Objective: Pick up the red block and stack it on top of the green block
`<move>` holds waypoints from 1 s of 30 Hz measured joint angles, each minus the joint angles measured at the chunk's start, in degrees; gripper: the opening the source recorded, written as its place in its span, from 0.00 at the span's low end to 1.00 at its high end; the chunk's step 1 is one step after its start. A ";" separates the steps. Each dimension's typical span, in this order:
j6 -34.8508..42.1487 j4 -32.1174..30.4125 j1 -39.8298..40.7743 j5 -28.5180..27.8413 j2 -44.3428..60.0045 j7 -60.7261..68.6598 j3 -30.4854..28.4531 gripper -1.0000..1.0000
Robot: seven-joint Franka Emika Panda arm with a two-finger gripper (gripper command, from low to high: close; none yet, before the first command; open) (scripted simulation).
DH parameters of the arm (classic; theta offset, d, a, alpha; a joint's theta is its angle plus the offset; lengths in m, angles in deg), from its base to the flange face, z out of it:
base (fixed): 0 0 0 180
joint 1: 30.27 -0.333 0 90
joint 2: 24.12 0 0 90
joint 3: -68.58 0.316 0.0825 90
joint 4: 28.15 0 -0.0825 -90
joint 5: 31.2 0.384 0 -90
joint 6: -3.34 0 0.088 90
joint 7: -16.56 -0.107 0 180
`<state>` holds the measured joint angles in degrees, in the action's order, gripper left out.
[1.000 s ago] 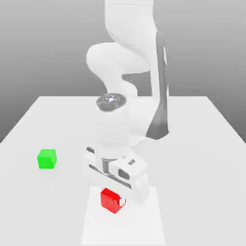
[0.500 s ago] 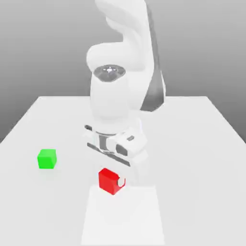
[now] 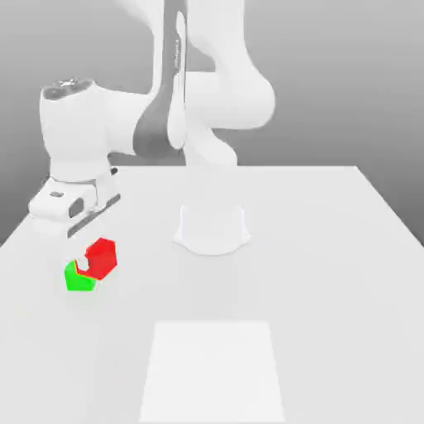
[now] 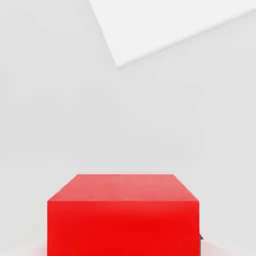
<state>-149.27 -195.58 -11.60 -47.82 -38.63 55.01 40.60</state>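
While the white arm (image 3: 166, 108) reaches across toward the exterior view's left, its gripper (image 3: 89, 263) is closed on the red block (image 3: 101, 257), which hangs clear of the white table (image 3: 331, 273). A pale fingertip (image 3: 83, 267) shows against the red block's lower edge on the side facing the green block (image 3: 79, 280).

Taking the green block as the landmark: it sits on the table near the edge at the exterior view's left. The red block is held just above it and slightly toward the exterior view's right, overlapping the green block's upper corner in that view. Whether the 2 cubes touch cannot be told from this angle. The red block looks turned, so that 1 corner faces the camera, while the green block lies squarer to the table edge.

Well apart from the green block, toward the exterior view's right and farther back, stands the arm's round white base (image 3: 212, 230). Nearer the camera than the green block, and to the exterior view's right of it, a lighter rectangular patch (image 3: 212, 373) lies flat on the table.

From the hand view, the red block (image 4: 123, 215) sits close under the camera with its flat top and 1 plain face showing, and a corner of the lighter patch (image 4: 170, 25) appears on the table beyond it.
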 joint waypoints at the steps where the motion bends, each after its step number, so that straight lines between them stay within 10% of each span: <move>1: 0.22 -0.42 2.27 -0.50 -0.74 -3.17 -0.06 0.00; 7: 0.62 -2.80 14.84 -2.88 -4.35 -20.17 -0.39 0.00; 19: -8.00 -2.58 14.45 -1.73 4.36 -20.59 -1.82 0.00; 29: -16.27 -2.85 9.34 11.49 13.00 -11.86 -2.67 0.00; 30: -16.97 -2.87 8.78 14.18 13.80 -10.06 -2.31 1.00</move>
